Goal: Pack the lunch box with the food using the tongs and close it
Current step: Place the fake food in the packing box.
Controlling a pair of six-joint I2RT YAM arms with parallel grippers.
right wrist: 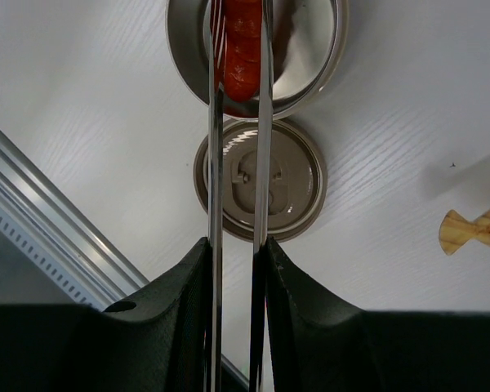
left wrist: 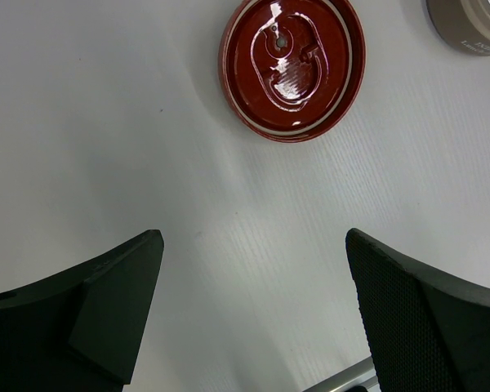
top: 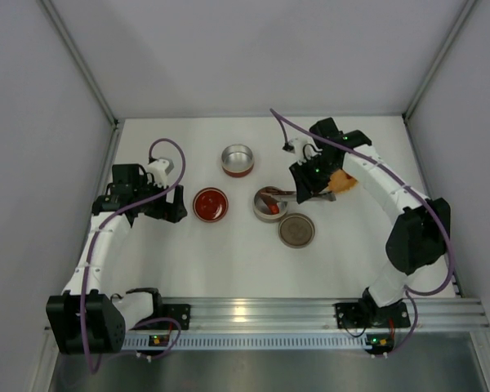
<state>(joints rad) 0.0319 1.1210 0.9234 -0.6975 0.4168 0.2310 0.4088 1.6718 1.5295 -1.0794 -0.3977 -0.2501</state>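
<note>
My right gripper [right wrist: 237, 253] is shut on the slim metal tongs [right wrist: 215, 163], one arm against each finger. The tongs' tips squeeze a longish red piece of food [right wrist: 242, 49] inside the open tan tin of the lunch box [right wrist: 331, 57]. From above, the right gripper [top: 305, 186] sits just right of that tin [top: 256, 211], the tongs [top: 282, 193] reaching left into it. The tin's tan lid [top: 296, 230] lies flat beside it. My left gripper [top: 173, 208] stands open and empty over bare table, left of a red lid [top: 211, 204].
An open red tin [top: 238, 160] stands behind the red lid [left wrist: 292, 65]. An orange leaf-shaped dish [top: 343, 181] lies under the right arm and shows again at the edge of the right wrist view [right wrist: 474, 233]. Walls enclose three sides; a metal rail [top: 310, 314] runs along the near edge.
</note>
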